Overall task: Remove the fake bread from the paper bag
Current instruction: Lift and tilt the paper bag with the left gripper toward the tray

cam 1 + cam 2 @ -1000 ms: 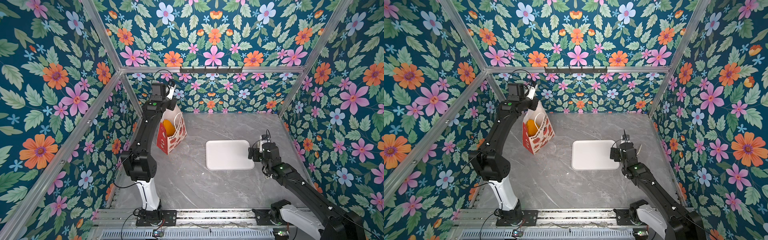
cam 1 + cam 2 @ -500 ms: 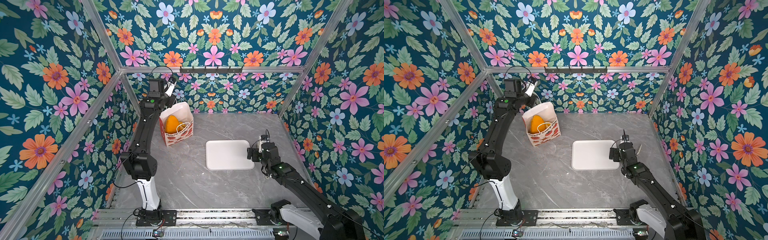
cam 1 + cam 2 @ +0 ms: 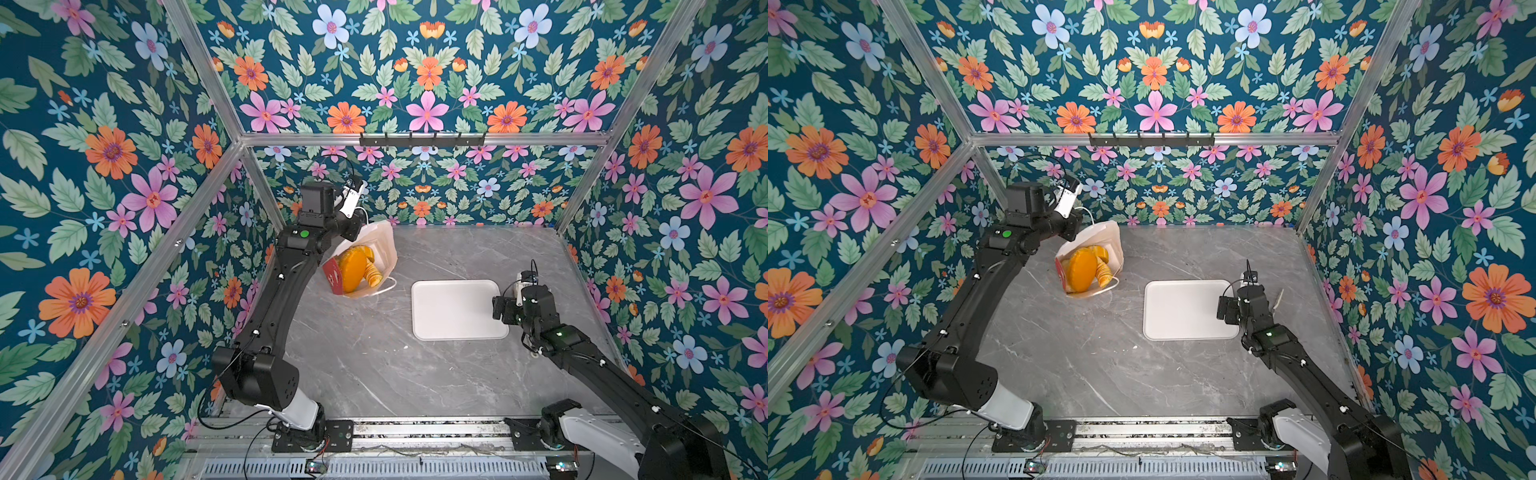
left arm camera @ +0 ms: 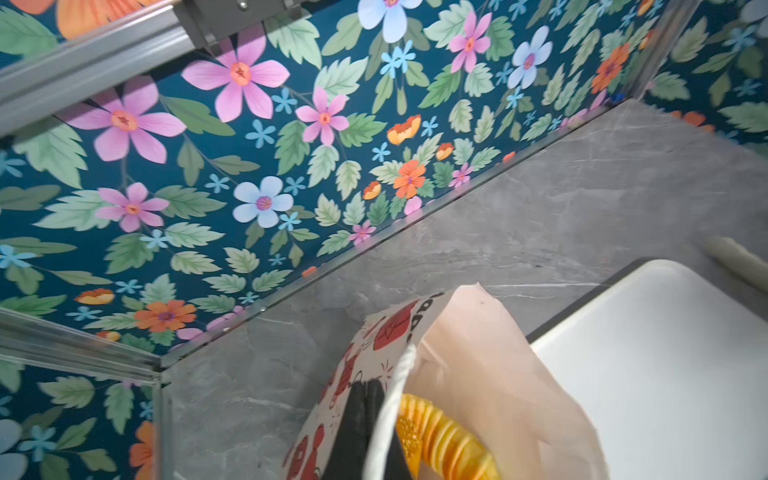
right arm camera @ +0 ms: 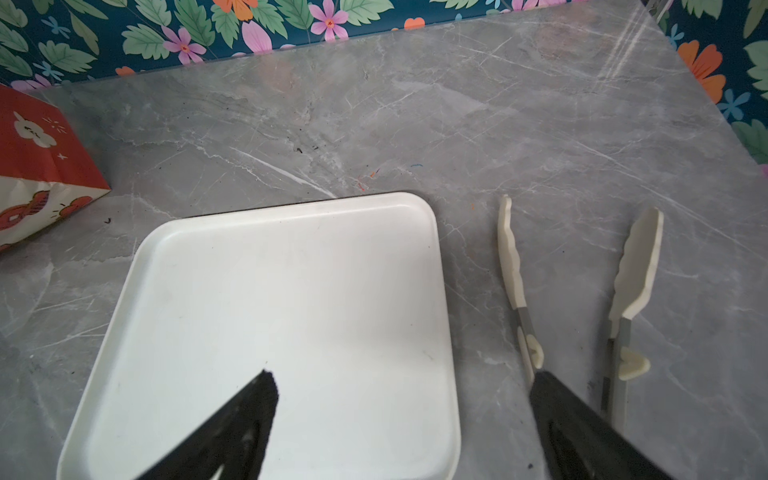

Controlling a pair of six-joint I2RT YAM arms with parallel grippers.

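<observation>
The fake bread [image 3: 353,270] sits inside the paper bag [image 3: 384,249], which is tilted near the white tray's [image 3: 453,309] far left corner. My left gripper [image 4: 365,401] is clamped tight on the bag's rope handle. My right gripper [image 5: 403,378] hangs over the tray's right edge, jaws spread wide, holding nothing. Tongs [image 5: 636,257] lie just right of the tray.

— Any legible text, labels or numbers on your feeds?
— None I can read. The paper bag [image 4: 357,361] carries a few black letters [image 4: 434,298] at its rim in my left wrist view, cut off and blurred; I cannot make them out.
</observation>
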